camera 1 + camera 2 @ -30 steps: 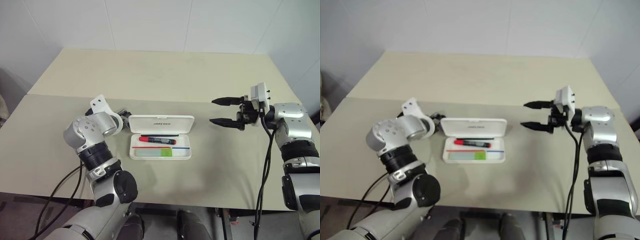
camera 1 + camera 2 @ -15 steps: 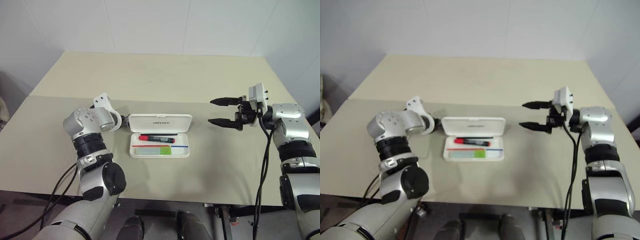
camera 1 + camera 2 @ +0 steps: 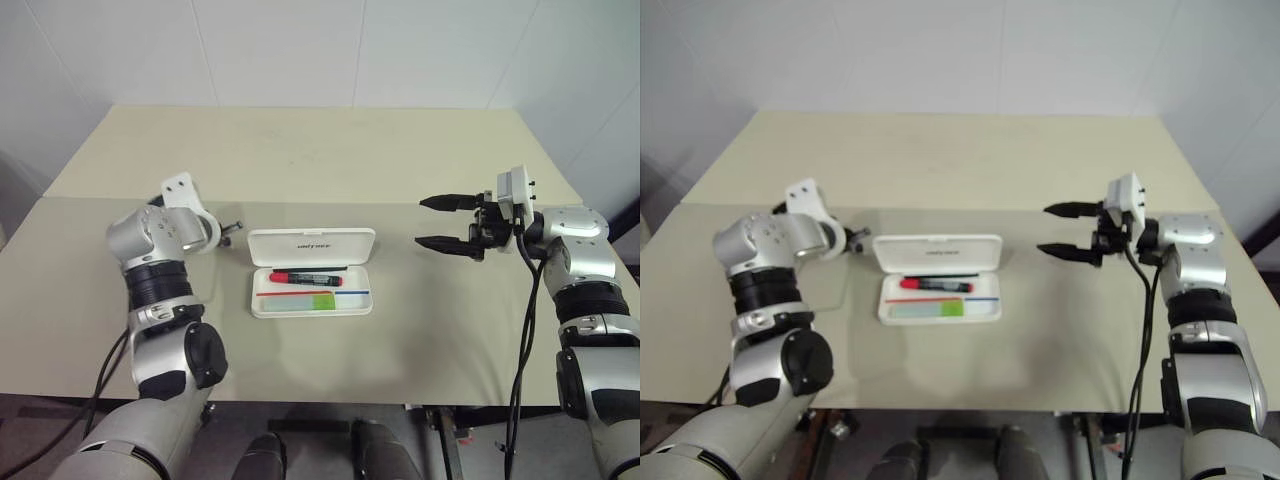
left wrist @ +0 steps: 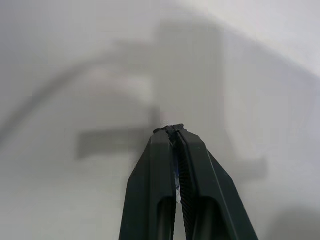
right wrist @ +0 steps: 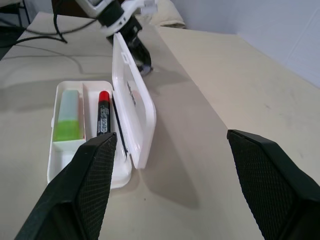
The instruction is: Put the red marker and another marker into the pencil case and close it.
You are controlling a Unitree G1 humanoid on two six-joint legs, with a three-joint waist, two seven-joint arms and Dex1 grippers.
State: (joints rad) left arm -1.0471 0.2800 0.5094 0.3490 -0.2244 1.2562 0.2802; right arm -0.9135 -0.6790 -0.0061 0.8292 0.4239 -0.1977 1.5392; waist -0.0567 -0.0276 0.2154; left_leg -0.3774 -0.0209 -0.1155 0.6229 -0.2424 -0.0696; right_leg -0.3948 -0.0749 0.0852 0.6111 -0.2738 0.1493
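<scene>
While the pencil case (image 3: 312,274) lay open near the middle of the beige table (image 3: 330,150), its lid was seen propped up on the far side, with small dark lettering across it. Inside the tray, the red marker (image 3: 306,279) was found lying lengthwise along the far half, red cap toward the robot's left, next to a thin dark stick set along the hinge side. Just nearer the robot, the pale green marker (image 3: 299,301) was laid flat, its brighter green cap (image 3: 323,301) toward the right, and a thin red-and-blue line was visible between the two markers. The left gripper (image 3: 232,229) was held just off the case's left end, apart from the lid, and its two black fingers (image 4: 161,190) were pressed together with nothing between them, as the left wrist view made plain. The right gripper (image 3: 436,221) was held well to the right of the case, raised off the table and pointed toward it, its fingers (image 5: 95,175) spread wide and empty. From the right wrist view, the upright lid, both markers and the other gripper beyond the case were all shown.
</scene>
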